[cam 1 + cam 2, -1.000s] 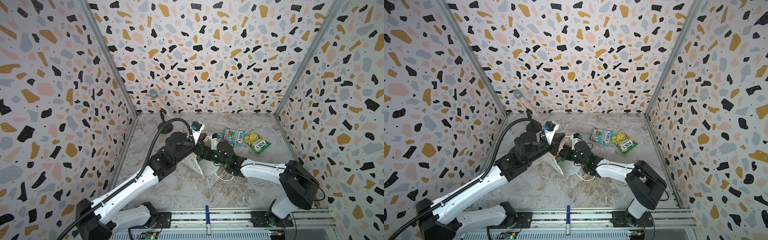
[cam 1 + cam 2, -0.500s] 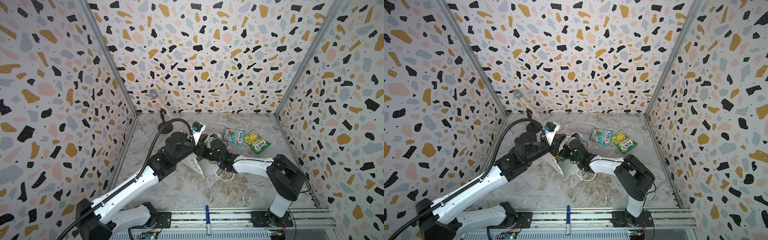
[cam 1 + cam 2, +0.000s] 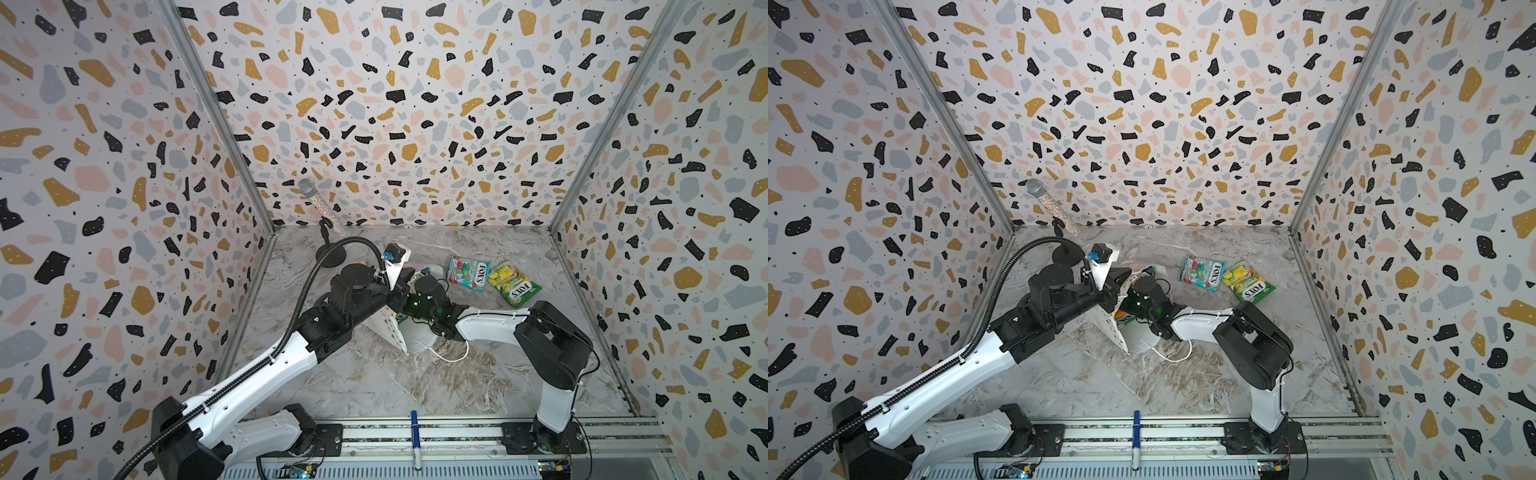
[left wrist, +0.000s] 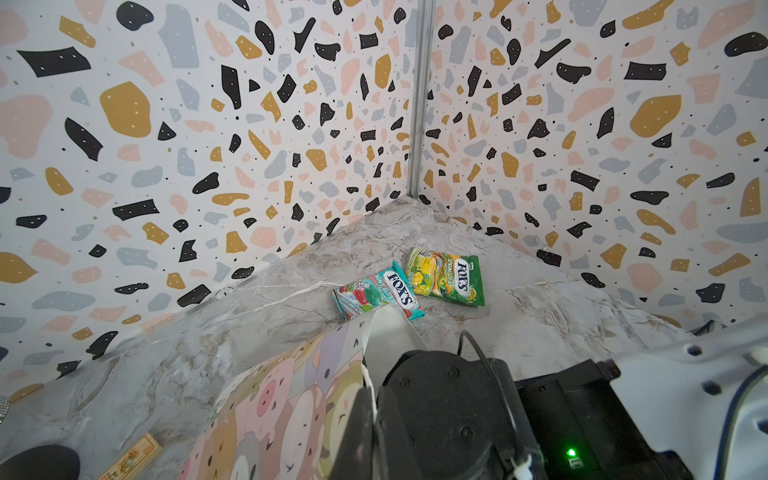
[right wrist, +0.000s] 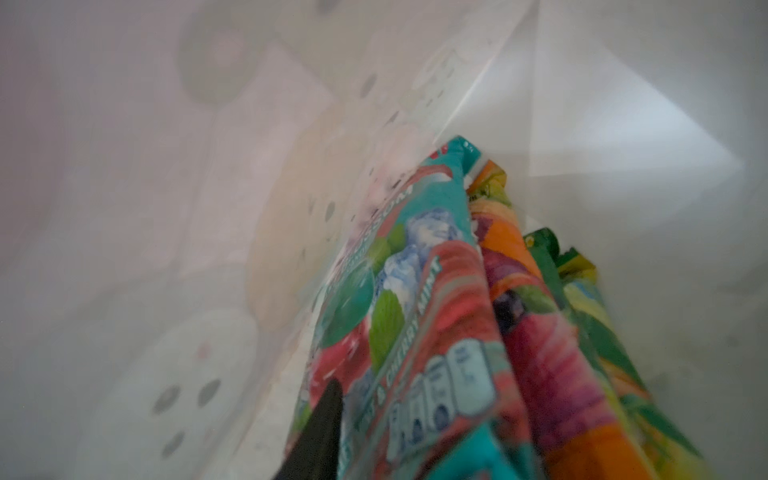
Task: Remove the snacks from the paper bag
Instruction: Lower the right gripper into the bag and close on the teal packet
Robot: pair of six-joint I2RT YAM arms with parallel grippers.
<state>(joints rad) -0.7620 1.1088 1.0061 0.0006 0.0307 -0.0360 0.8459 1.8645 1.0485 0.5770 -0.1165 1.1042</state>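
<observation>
The paper bag (image 3: pixel 390 328) (image 3: pixel 1111 330) lies tilted mid-table with its mouth toward the right arm. My left gripper (image 4: pixel 375 409) (image 3: pixel 392 291) is shut on the bag's rim, whose side (image 4: pixel 282 399) shows cartoon animals. My right gripper is deep inside the bag and hidden in both top views. In the right wrist view one black finger (image 5: pixel 322 424) lies against a teal-red packet (image 5: pixel 415 311), with an orange (image 5: pixel 536 332) and a yellow-green packet (image 5: pixel 590 316) beside it. The other finger is hidden. Two snacks lie outside: teal-red (image 3: pixel 467 272) (image 4: pixel 378 296) and yellow-green (image 3: pixel 514 284) (image 4: pixel 446 276).
A glittery microphone (image 3: pixel 322 208) on a black stand (image 3: pixel 332 259) is at the back left, close behind the left gripper. A small wooden block (image 4: pixel 133 459) lies beside the bag. The bag's white cord handle (image 3: pixel 451 357) trails on the table. A blue marker (image 3: pixel 415 440) sits on the front rail.
The right arm has shifted left and pushed its gripper deeper into the bag. The left gripper keeps its hold on the rim. The two packets outside have not moved.
</observation>
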